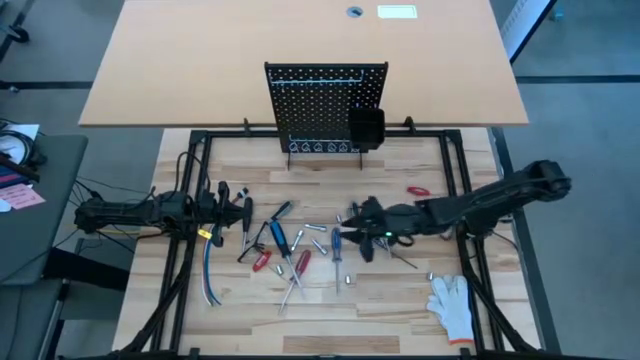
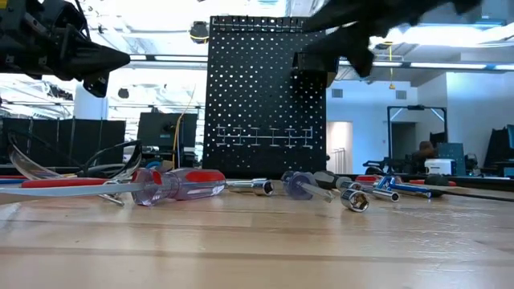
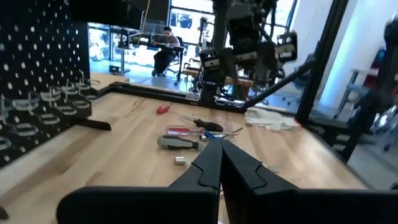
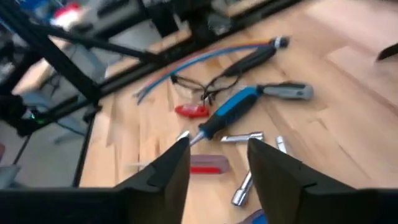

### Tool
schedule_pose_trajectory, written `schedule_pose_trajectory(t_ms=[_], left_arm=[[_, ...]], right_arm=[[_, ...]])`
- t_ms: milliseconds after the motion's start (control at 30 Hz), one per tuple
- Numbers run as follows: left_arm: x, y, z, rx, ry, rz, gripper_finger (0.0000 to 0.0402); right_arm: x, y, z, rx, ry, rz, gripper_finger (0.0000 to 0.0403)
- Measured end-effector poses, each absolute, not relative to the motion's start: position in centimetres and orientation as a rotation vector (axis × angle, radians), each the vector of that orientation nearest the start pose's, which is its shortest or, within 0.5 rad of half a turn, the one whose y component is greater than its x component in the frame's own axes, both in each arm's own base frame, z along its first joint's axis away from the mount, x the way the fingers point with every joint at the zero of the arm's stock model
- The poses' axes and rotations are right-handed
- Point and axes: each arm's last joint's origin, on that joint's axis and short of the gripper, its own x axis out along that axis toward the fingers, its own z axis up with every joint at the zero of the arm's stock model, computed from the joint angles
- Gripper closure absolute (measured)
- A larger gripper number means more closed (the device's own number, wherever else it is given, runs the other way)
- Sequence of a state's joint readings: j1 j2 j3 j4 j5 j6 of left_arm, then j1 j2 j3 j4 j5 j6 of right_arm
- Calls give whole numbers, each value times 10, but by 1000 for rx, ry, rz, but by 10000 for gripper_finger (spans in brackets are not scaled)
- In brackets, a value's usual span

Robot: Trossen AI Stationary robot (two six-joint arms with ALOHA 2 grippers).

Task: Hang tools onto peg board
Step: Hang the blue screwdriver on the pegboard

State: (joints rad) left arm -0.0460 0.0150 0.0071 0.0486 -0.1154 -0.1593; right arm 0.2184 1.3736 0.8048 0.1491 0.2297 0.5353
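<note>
Tools (image 1: 300, 255) lie flat, long axes scattered every way, beneath right gripper (image 1: 352, 228), jaws released.

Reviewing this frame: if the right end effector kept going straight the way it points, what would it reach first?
Probably the blue-handled screwdriver. The right end effector, fingers apart, points over the scattered tools, and that screwdriver's handle lies just beyond the gap. Depth is unclear, so it may pass above it.
</note>
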Motion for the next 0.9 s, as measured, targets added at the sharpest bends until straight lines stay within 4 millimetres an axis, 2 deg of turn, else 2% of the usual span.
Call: schedule_pose_trajectory(t_ms=[200, 333, 467, 700, 900], left_arm=[[98, -1, 169, -356, -52, 61, 401], [98, -1, 169, -419, -53, 59, 402], [98, -1, 169, -469, -55, 58, 402], [98, -1, 169, -454, -55, 58, 402], [98, -1, 169, -426, -55, 63, 402]], right_arm=[[351, 42, 256, 518, 456, -16, 194], [397, 39, 250, 489, 513, -10, 188], [432, 38, 245, 456, 600, -16, 190], [475, 30, 223, 413, 640, -62, 193], [495, 12, 193, 437, 709, -65, 185]])
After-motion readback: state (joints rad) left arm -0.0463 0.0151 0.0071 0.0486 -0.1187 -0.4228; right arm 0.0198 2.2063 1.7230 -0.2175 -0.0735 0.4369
